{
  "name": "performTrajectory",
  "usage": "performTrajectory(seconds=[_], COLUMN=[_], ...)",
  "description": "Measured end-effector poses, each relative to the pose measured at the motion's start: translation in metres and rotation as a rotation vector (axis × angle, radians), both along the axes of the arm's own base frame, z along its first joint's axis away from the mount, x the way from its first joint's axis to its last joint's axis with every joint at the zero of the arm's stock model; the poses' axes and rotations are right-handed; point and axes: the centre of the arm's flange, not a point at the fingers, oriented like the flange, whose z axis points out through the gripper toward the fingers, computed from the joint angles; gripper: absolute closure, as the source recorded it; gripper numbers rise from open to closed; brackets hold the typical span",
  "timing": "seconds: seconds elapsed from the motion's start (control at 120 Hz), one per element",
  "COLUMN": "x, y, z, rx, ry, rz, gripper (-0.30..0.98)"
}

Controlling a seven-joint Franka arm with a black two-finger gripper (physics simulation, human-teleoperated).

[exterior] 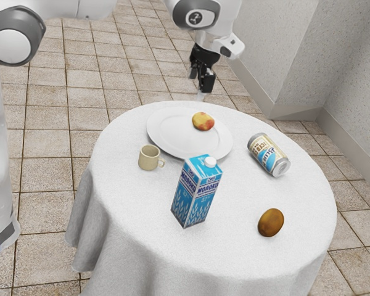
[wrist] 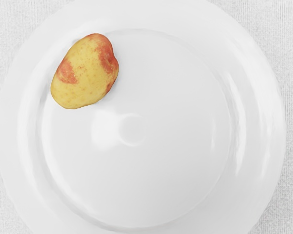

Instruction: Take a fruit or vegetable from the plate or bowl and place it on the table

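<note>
tbh it's the approach step: black two-finger gripper is up above the round white plate, fingers apart, nothing gripped. Yellow oval potato w/ red blotches sits off-centre on it. Next move imo: line up over spud, drop, then squeeze.

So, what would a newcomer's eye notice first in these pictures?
Probably the tall blue milk carton, standing upright near the middle of the white-covered table. Next, the yellow-and-red potato-like item, lying off-centre on the big white plate.
</note>
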Motion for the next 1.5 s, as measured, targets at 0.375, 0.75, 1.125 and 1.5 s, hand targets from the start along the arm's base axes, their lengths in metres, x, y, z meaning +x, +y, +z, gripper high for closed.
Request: performTrajectory(seconds=[0.375,0.75,1.125,1.5], x=[0.005,0.034,0.063,0.084], y=[0.02,0.087,0.084,0.068], z=[0.001,-0.041,-0.084,-0.115], rx=[0.012,0.01,0.053,0.079], ry=[-0.042,0.002,0.1,0.154], rz=[-0.005,-0.195,-0.473,-0.72], gripper=[0.0,0.0,0.0,0.0])
